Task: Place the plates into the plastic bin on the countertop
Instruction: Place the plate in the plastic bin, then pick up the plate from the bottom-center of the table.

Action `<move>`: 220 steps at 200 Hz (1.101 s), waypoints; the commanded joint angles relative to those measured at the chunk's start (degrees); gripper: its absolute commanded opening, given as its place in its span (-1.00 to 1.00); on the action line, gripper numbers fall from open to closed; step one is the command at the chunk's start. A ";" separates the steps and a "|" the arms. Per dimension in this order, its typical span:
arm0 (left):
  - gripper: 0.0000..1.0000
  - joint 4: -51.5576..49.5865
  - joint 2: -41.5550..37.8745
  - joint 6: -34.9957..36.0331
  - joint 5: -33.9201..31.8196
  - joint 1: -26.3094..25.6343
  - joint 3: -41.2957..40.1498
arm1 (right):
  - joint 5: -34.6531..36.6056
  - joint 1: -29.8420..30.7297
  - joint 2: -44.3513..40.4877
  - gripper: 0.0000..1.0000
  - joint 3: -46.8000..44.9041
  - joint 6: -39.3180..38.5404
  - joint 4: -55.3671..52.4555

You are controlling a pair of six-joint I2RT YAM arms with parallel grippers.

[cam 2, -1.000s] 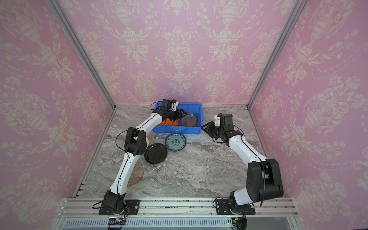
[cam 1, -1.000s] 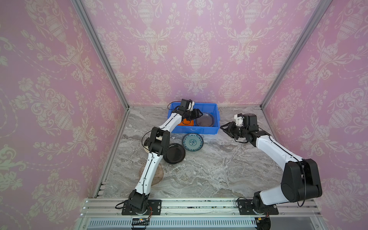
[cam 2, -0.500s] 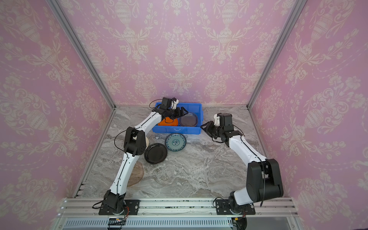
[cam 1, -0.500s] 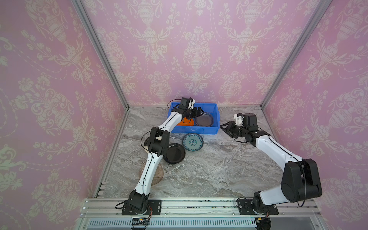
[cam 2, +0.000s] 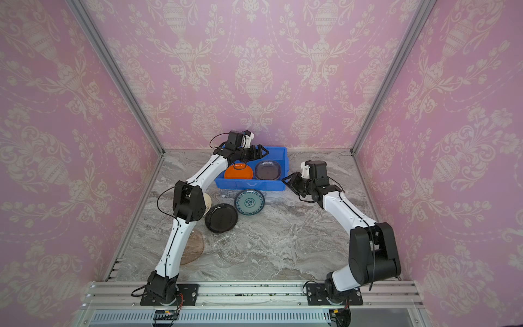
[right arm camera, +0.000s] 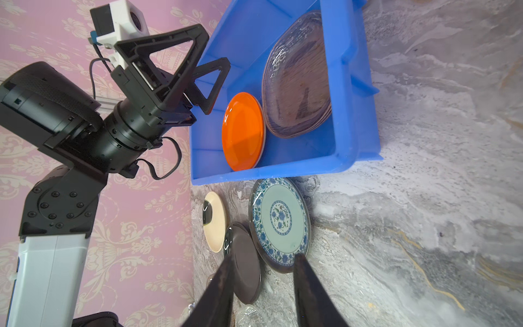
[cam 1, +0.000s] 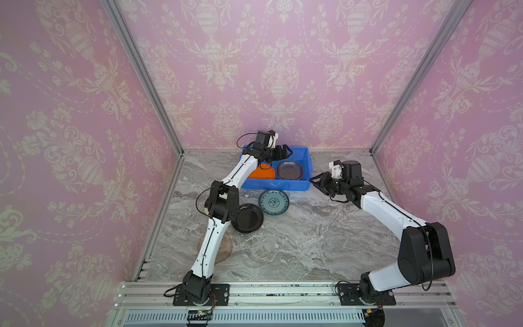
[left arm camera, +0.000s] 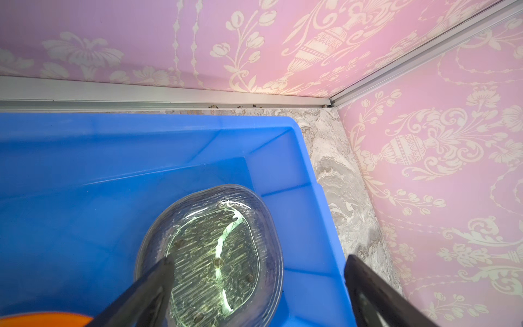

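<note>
The left arm (cam 1: 209, 246) rises from its base at the near edge of the countertop (cam 1: 311, 240), bends at the raised left elbow (cam 1: 222, 202), and stretches its white forearm toward the far edge. The left gripper (cam 1: 286, 152) points to the robot's right with its jaws spread wide and nothing between them. The left wrist view shows its dark fingers (left arm camera: 147, 288) far apart. The right arm (cam 1: 387, 210) folds sharply at the right elbow (cam 1: 424, 249) near the right edge, with its forearm reaching inward and away. The right gripper (cam 1: 314, 183) points left above the surface, jaws partway apart and empty.
</note>
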 commanded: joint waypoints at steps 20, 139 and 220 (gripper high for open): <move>0.95 -3.76 -7.66 4.27 -1.04 -1.53 -3.05 | 0.57 2.28 0.53 -0.31 4.36 -3.60 -3.59; 0.99 0.82 -64.02 6.41 -17.48 -2.59 -72.18 | -10.54 15.37 1.77 -0.25 -1.92 -12.96 -5.89; 0.98 4.09 -85.16 -6.39 -7.82 -3.11 -96.90 | -8.28 27.92 9.98 -0.29 -1.77 -19.59 -14.46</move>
